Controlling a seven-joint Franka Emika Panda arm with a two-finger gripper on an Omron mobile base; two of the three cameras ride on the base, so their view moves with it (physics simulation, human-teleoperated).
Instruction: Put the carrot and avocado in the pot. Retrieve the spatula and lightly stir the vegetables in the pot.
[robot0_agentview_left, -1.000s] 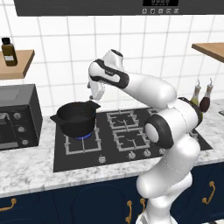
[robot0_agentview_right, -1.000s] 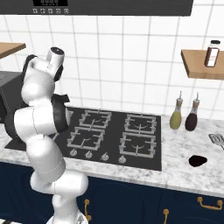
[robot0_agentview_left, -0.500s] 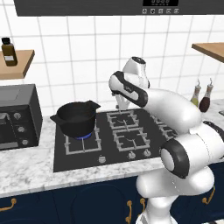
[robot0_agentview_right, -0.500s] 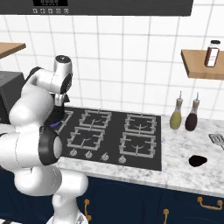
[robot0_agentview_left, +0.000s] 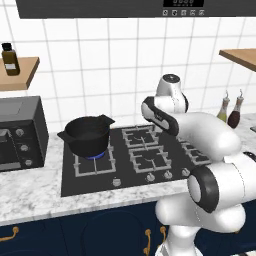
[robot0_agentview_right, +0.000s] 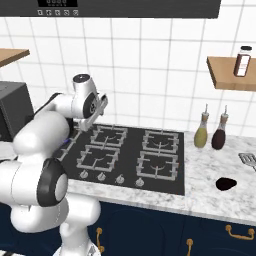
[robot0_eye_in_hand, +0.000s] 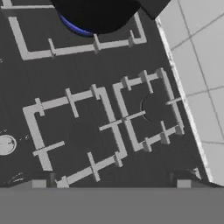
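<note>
The black pot (robot0_agentview_left: 87, 132) stands on the back-left burner over a blue flame; its rim (robot0_eye_in_hand: 96, 13) shows at the top of the hand view. My gripper (robot0_eye_in_hand: 111, 183) hangs open and empty above the middle burners, to the right of the pot, with its fingertips (robot0_eye_in_hand: 38, 183) far apart. My hand (robot0_agentview_right: 92, 105) is over the hob's middle. A dark avocado (robot0_agentview_right: 226, 184) lies on the counter at the far right. The grey slotted spatula (robot0_agentview_right: 248, 159) rests behind it at the frame edge. The carrot is out of view.
The black hob (robot0_agentview_right: 150, 165) has several burners with raised grates. A dark toaster oven (robot0_agentview_left: 20, 132) sits left of the hob. Two bottles (robot0_agentview_right: 202, 131) stand by the wall right of it. Wooden shelves (robot0_agentview_right: 230, 75) hang on both sides.
My arm has swung right, from above the pot to over the middle burners. The gripper stayed open and empty. The pot has not moved.
</note>
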